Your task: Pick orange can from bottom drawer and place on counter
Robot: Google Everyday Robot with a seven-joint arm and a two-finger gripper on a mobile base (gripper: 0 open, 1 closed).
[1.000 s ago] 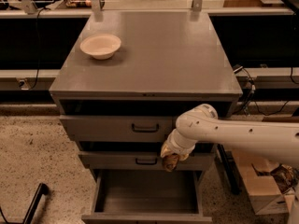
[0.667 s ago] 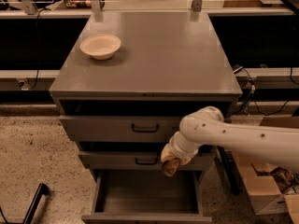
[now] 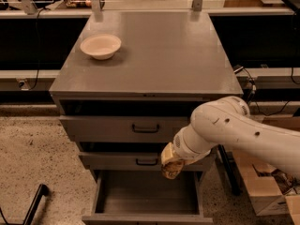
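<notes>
Above the open bottom drawer (image 3: 145, 197), the pincer (image 3: 170, 169) grips the orange can (image 3: 171, 162)

Bowl (image 3: 100, 46) on surface (image 3: 159, 60), rear left. Pincer (image 3: 171, 169) w/ orange can (image 3: 169, 162) in front of mid drawer (image 3: 117, 161), right side, above open bottom drawer (image 3: 147, 196). Box (image 3: 262, 193) on floor, far right.

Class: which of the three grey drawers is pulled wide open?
The bottom drawer, its interior exposed; the two handled drawers above are nearly shut. The tool holds the orange can just above it.
</notes>
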